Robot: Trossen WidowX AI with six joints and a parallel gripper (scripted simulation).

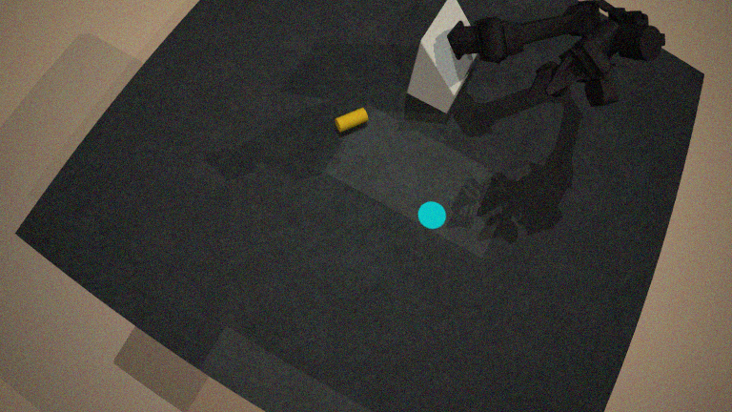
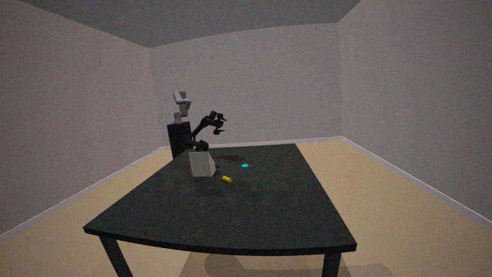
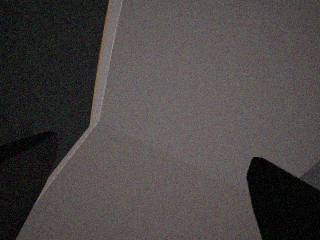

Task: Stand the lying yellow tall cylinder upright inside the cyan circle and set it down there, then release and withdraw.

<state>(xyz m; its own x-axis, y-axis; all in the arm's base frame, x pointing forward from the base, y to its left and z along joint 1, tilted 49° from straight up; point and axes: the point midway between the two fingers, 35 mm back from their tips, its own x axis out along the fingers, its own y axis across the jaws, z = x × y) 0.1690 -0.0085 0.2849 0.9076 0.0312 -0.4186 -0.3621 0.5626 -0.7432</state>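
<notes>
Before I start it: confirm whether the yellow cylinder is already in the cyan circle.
No, the yellow cylinder lies on its side, well apart from the cyan circle.

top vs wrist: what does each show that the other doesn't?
Only top: the yellow cylinder lying on its side on the table, the cyan circle apart from it, and a pale wedge block.
Only wrist: wall and a pale trim line, no task objects.
Both: the claw, open and holding nothing.
</notes>
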